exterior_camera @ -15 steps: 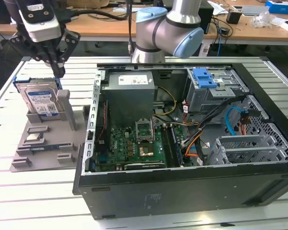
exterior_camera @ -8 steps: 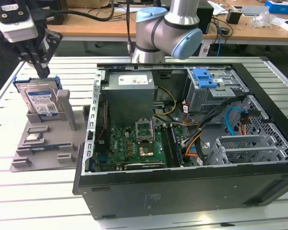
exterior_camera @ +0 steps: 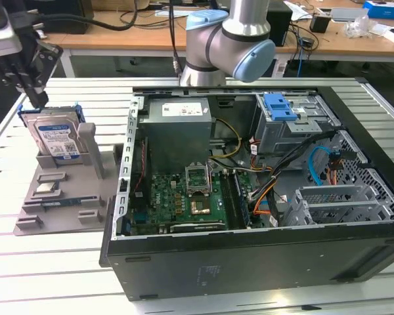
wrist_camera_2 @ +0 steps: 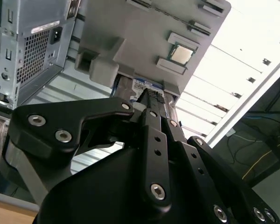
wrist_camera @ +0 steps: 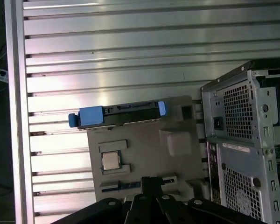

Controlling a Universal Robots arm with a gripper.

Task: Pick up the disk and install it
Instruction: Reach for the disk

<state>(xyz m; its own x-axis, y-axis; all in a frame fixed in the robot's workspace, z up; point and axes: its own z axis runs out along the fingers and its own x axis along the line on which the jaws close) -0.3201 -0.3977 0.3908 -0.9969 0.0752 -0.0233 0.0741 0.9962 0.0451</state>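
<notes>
The disk point(exterior_camera: 55, 139) stands upright on its edge in a slot of the grey holder tray point(exterior_camera: 56, 200), at the exterior view's left. It is silver with a white-and-blue label, clipped in a blue carrier. My gripper point(exterior_camera: 39, 102) hangs just above the disk's top edge, black fingers pointing down, shut, with nothing in them. In the first wrist view the disk point(wrist_camera: 116, 114) shows edge-on with its blue ends, apart from my gripper point(wrist_camera: 151, 179). The second wrist view shows the disk's label point(wrist_camera_2: 147, 86) just past my gripper point(wrist_camera_2: 149, 95).
The open computer case point(exterior_camera: 249, 262) lies right of the tray, with a grey power supply point(exterior_camera: 177, 128), motherboard point(exterior_camera: 184, 197), cables and a blue latch bracket point(exterior_camera: 279, 106) on the drive cage. A processor chip point(wrist_camera: 110, 161) sits on the tray. The arm's base point(exterior_camera: 230, 39) stands behind the case.
</notes>
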